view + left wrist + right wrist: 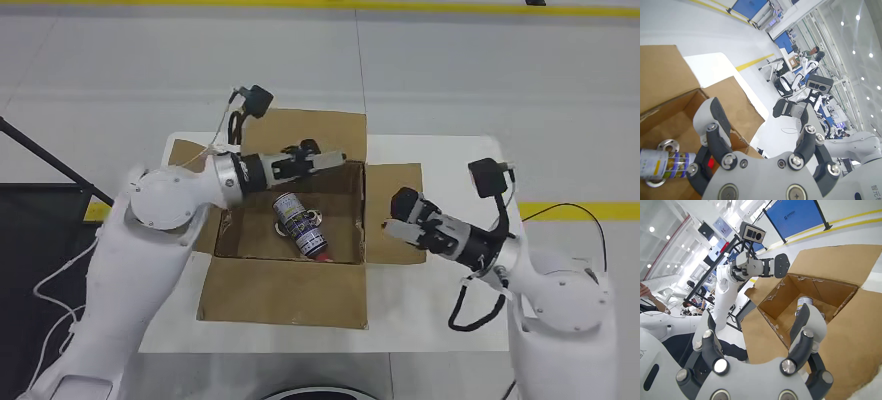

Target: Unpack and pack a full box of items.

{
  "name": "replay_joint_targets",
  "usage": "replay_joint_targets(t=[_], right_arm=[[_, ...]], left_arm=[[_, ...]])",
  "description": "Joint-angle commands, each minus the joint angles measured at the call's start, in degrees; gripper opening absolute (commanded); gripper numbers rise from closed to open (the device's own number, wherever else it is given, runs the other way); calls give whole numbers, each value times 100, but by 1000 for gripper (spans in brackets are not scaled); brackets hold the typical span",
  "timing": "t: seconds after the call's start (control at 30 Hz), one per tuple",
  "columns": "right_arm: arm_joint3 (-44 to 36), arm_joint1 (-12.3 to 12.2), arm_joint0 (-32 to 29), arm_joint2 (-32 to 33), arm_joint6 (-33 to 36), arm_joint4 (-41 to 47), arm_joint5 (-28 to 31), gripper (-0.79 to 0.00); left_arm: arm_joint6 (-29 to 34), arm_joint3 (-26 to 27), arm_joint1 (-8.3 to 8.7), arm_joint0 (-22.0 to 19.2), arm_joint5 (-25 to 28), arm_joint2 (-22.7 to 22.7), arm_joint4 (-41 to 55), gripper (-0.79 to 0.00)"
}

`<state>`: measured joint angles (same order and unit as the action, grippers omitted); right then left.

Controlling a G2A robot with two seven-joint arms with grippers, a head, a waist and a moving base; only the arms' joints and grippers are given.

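An open cardboard box (pixel 285 290) stands on the white table (pixel 440 310) with its flaps spread out. On its floor lies a labelled can (pixel 300 226) with a red cap, and metal flange rings (pixel 314 214) lie against it. My left gripper (pixel 322 160) hangs open over the box's far edge with nothing between its fingers. In the left wrist view the left gripper's fingers are to the right of the can (pixel 664 164) and two rings (pixel 668 145). My right gripper (pixel 408 218) is open and empty over the right flap. From the right gripper (pixel 757 317) I look into the box (pixel 838 262) at the can (pixel 804 301).
Torn tape edges line the box walls. Bare table lies right of the box and along the front edge. A black stand (pixel 40 160) and a dark mat (pixel 40 240) sit off the table's left side.
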<state>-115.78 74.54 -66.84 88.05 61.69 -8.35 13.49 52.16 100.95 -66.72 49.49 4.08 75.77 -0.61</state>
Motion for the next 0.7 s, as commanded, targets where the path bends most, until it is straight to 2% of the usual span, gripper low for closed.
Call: replay_joint_targets(t=[0.0,0.27,0.37,0.67], right_arm=[[152,-2,324,-299,76,-167,-131,0],[1208,58,1688,-1761,536,-902,-666,0],[1665,106,2247,-2389,811,-1571,-1025,0],[3054,449,3530,-3911,775,-1755,-1393,0]], left_arm=[[24,274,71,329,-38,470,-33,0],[39,1244,279,1594,-67,2129,-58,0],[14,1516,322,2045,-36,2667,9,0],[-247,1875,365,3142,183,3819,329,0]])
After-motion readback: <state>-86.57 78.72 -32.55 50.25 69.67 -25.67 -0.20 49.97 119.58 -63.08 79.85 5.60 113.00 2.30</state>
